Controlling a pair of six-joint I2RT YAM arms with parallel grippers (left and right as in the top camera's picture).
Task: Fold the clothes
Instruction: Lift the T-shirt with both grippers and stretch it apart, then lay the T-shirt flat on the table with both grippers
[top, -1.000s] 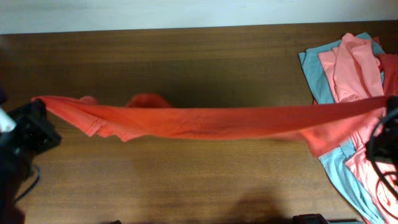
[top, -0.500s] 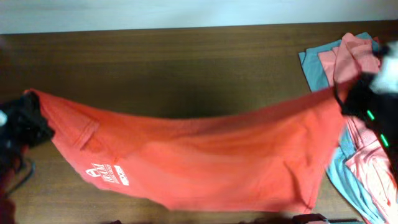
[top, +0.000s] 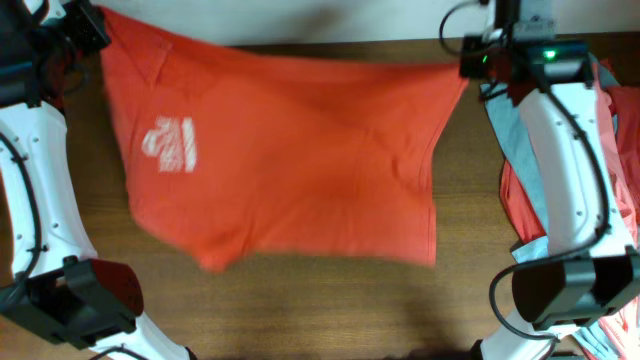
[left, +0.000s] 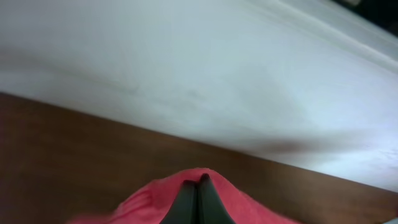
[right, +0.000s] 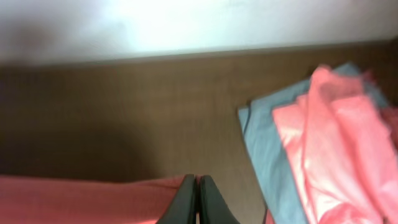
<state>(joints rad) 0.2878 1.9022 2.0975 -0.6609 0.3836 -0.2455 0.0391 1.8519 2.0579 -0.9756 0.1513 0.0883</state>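
Both arms are extended to the brown wooden table's (top: 300, 310) far edge; left gripper (top: 97, 22) and right gripper (top: 466, 68) are clamped on the soft orange-red T-shirt (top: 290, 160).

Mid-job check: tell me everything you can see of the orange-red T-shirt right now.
The orange-red T-shirt is soft cloth, spread wide and wrinkled, with white lettering toward the left arm's side. The left gripper and right gripper are each shut on a far corner, holding its far edge stretched at the far side of the table. Whether its near edge rests there I cannot tell.
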